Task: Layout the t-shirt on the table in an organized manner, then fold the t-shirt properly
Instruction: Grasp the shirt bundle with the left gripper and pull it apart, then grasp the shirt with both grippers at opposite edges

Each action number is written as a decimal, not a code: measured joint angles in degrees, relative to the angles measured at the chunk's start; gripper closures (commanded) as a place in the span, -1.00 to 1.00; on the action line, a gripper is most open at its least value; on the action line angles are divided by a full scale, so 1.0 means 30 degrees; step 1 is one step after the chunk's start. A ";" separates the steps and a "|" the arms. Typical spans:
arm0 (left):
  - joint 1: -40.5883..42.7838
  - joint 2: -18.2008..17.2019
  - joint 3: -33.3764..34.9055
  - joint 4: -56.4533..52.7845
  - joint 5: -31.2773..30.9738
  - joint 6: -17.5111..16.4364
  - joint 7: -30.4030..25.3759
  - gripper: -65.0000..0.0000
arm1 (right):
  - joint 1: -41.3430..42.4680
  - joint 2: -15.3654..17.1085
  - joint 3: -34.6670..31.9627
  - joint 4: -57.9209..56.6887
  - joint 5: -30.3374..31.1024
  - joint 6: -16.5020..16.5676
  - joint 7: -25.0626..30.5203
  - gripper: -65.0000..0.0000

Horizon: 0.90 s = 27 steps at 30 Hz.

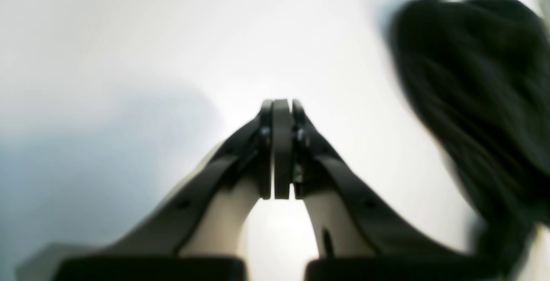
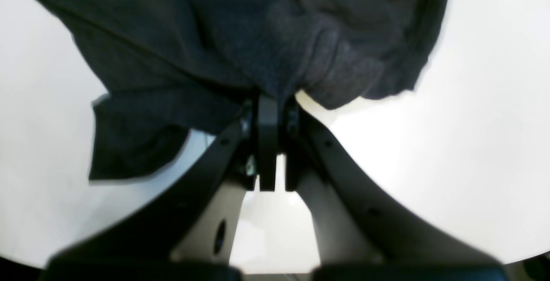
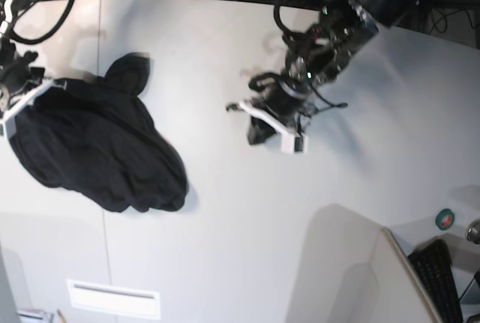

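- Right gripper [image 2: 275, 100]: clenched on a bunched fold of the t-shirt [image 2: 240, 36]; in its wrist view the cloth wells up out of the pinched jaws and drapes away from them on both sides.
- Left gripper [image 1: 282, 107]: jaws pressed flat together with nothing between them, over bare table [image 1: 172, 36]; the t-shirt [image 1: 477, 100] shows only as a blurred black mass off to one side, apart from the fingers.
- T-shirt [image 3: 97, 143]: one crumpled black heap lying on the table [image 3: 247, 233], at the side of the base view where the right gripper [image 3: 15, 109] grips its outer edge. A rounded lobe of cloth sticks out toward the table's far edge. No print shows; only plain black fabric is visible.
- Left gripper, base view [image 3: 274, 124]: well apart from the t-shirt, toward the table's middle, with bare tabletop between the two.
- Table: off-white, smooth, with a thin dark seam line running beside the t-shirt.
- Writing: no brand, label or lettering can be read on any item.
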 measured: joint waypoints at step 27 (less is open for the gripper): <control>0.8699 -0.1435 -0.8087 0.5406 0.2317 -0.0029 0.0000 -0.51 | 0.6994 0.3818 0.1370 -0.9770 0.0036 -0.0058 0.0102 -0.21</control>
